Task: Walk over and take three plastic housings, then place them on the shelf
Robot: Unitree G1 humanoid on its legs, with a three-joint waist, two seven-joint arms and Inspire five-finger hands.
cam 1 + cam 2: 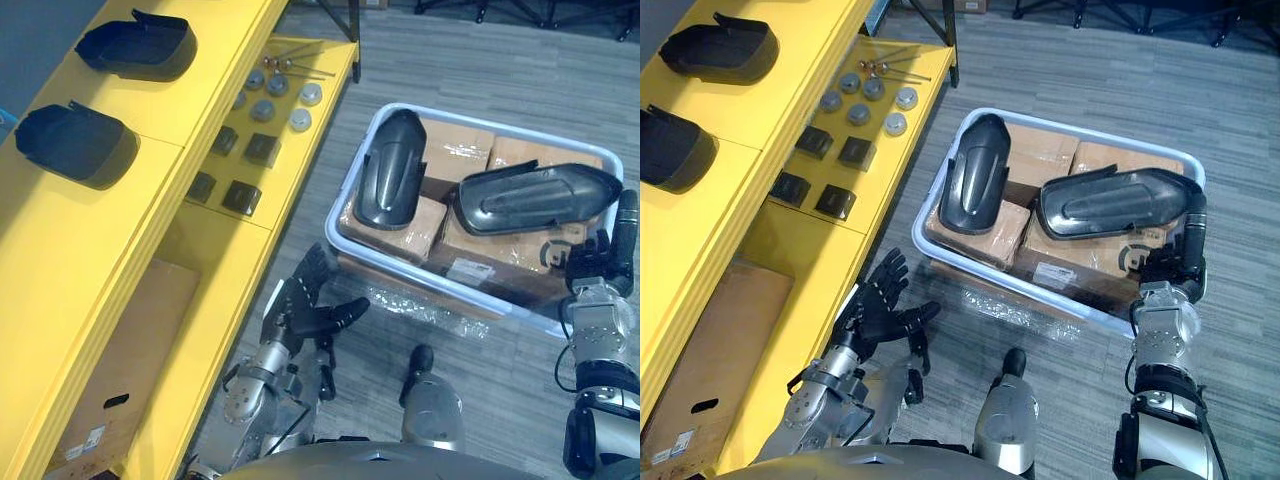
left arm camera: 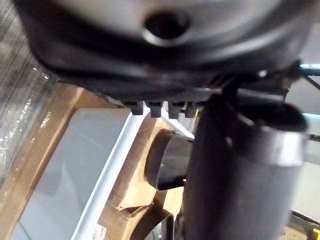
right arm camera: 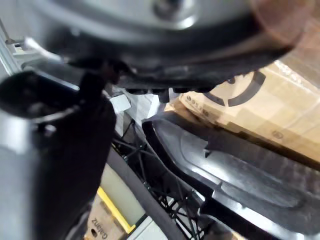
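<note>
Left hand [image 1: 305, 312] above grey plank floor [image 1: 480, 80]

The yellow shelf boards [image 1: 100, 230] hide part of the cardboard box [image 1: 130, 340] below.

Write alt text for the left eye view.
Two black plastic housings lie on cardboard boxes in a pale bin on the floor, the robot's right hand at the long one's end. Its left hand hangs open beside a yellow shelf bearing two more housings.
</note>
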